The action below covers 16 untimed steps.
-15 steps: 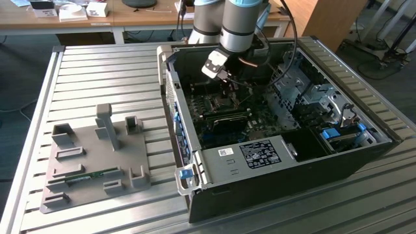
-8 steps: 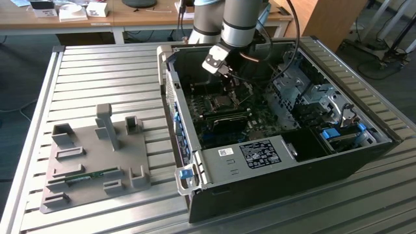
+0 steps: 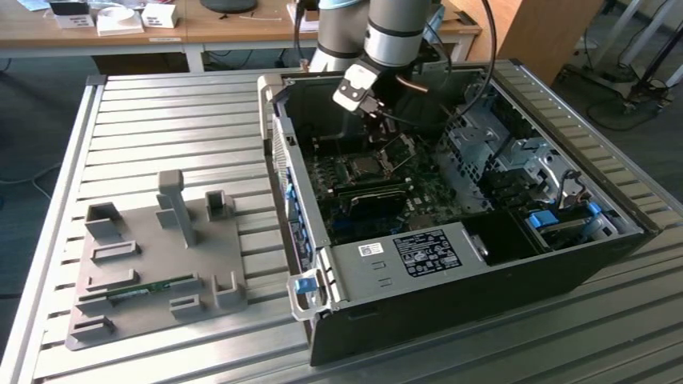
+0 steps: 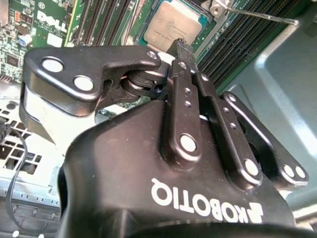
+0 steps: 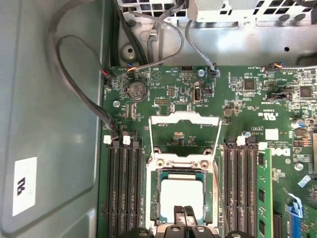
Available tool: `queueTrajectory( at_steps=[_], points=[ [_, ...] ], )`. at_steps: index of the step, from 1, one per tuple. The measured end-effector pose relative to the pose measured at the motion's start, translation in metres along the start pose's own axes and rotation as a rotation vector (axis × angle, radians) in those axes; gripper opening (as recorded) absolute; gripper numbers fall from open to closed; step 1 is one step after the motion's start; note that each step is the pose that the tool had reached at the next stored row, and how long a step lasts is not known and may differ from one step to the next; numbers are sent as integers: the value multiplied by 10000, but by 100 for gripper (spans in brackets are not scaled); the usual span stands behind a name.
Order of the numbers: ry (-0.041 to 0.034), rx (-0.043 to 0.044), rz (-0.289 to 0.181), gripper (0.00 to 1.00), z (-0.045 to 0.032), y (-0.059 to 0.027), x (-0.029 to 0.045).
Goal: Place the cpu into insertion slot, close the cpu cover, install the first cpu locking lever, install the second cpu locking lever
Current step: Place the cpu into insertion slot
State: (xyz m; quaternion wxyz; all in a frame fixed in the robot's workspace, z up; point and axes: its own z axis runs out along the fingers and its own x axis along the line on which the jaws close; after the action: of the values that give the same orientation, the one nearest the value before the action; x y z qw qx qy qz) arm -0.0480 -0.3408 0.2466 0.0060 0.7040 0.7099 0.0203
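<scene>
the gripper [image 5: 184, 214] has its two black fingers [image 5: 178, 213] brought together, pad against pad, with nothing between them. in both wrist views the joined tips sit over one edge of the cpu [image 5: 182, 194]; whether they touch its surface cannot be told.

the cpu lies flat, dull silver top upward, inside the insertion slot [image 5: 156, 198], square to its rim. the cpu cover [image 5: 183, 118] is open: its shiny frame is swung back on the hinge at the slot's far edge, and green board shows through its window. in the exterior view the cover [image 3: 398, 150] stands tilted up just beside the slot. in the second wrist view a thin metal lever rod [image 4: 262, 17] stands raised clear of the socket, near the cpu's corner.

long black memory slots [image 5: 123, 188] flank the socket on both sides, and one green memory stick [image 5: 262, 193] stands in the outer row. a coin battery [image 5: 136, 89] sits on the motherboard [image 5: 237, 99] beyond the cover, and grey cables [image 5: 74, 74] loop across the case wall.

in the exterior view the arm [image 3: 401, 32] reaches down into the open computer case [image 3: 469, 296], which lies on a slatted metal table [image 3: 160, 120]. a grey fixture tray [image 3: 149, 272] rests on the table toward the exterior view's left, well apart from the case.
</scene>
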Motion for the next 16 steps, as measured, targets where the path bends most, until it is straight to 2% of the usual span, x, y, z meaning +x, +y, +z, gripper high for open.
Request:
queueTrajectory(
  at_steps=[5, 12, 14, 16],
  points=[
    [-1, 1, 0, 11, -58, 2, 1],
    [1, -4, -1, 11, -64, 2, 1],
    [18, -65, -3, 11, -65, 2, 1],
    [24, -81, -3, 11, -64, 2, 1]
  ],
)
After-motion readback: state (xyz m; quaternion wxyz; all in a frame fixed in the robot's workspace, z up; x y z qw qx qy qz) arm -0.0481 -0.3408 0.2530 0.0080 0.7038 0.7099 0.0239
